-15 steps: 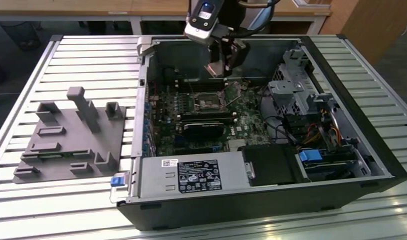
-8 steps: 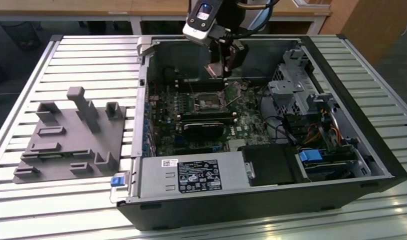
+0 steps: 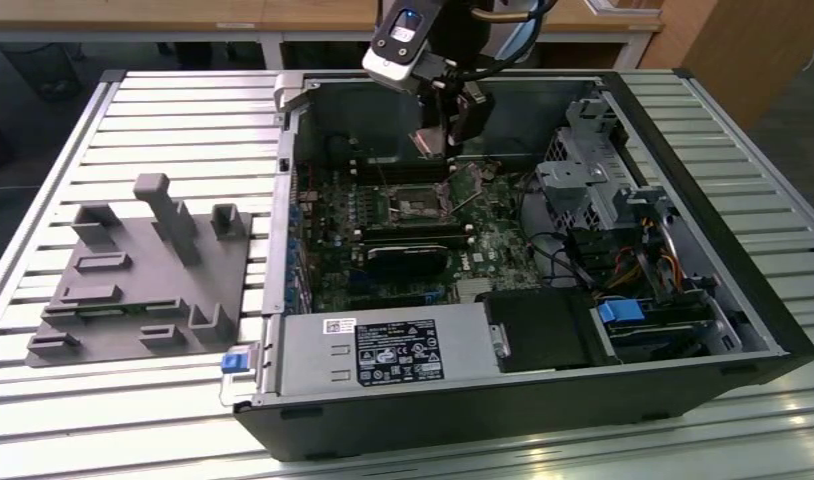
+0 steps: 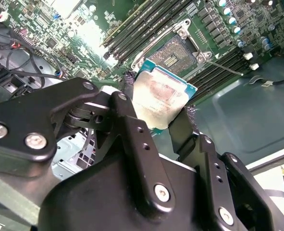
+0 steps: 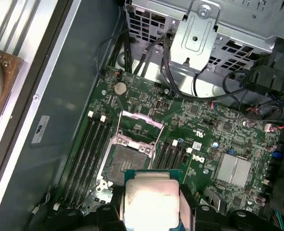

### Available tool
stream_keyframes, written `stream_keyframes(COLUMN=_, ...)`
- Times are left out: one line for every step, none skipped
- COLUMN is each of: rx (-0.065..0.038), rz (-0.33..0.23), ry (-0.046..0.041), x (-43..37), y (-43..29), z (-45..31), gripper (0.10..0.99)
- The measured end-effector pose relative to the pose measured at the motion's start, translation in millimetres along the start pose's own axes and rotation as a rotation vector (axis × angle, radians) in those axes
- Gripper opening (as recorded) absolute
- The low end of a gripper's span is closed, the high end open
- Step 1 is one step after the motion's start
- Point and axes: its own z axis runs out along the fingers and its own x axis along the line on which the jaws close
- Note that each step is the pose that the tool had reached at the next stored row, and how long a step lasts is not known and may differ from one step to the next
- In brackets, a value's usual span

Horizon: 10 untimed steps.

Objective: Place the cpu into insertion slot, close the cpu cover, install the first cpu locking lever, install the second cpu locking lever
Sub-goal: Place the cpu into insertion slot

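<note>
Claw clamped on the cpu hangs above the bare insertion slot inside a computer case; cpu cover raised, memory slots flanking, cables nearby.

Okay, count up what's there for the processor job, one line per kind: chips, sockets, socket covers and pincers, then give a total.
cpu, held in the pincer: 1
insertion slot, empty: 1
cpu cover, raised open: 1
pincer: 1
Total: 4

Matte black jointed tool fastened with shiny silver screws.
</note>
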Motion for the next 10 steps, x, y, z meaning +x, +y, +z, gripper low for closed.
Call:
stream_keyframes(rx=0.0, rz=0.004, ry=-0.0004, x=0.0, y=0.0, z=0.4, gripper=0.541)
stream_keyframes(rx=0.0, rz=0.008, ry=-0.0007, x=0.0, y=-0.1, z=0.7, gripper=0.541)
stream_keyframes(rx=0.0, rz=0.012, ry=-0.001, x=0.0, y=-0.1, z=1.1, gripper=0.541)
stream_keyframes(rx=0.0, rz=0.016, ry=-0.0013, x=0.0, y=-0.1, z=1.5, gripper=0.541)
stream_keyframes(rx=0.0, rz=0.02, ry=-0.0017, x=0.0, y=-0.2, z=1.8, gripper=0.541)
stream_keyframes(rx=0.0, rz=0.024, ry=-0.0021, x=0.0, y=-0.2, z=2.2, gripper=0.541)
stream_keyframes(rx=0.0, rz=0.028, ry=-0.0024, x=0.0, y=-0.3, z=2.6, gripper=0.541)
stream_keyframes(rx=0.0, rz=0.032, ry=-0.0027, x=0.0, y=-0.3, z=3.1, gripper=0.541)
stream_keyframes(rx=0.0, rz=0.037, ry=-0.0031, x=0.0, y=-0.4, z=3.5, gripper=0.541)
stream_keyframes(rx=-0.001, rz=0.043, ry=-0.0036, x=0.1, y=-0.6, z=4.0, gripper=0.541)
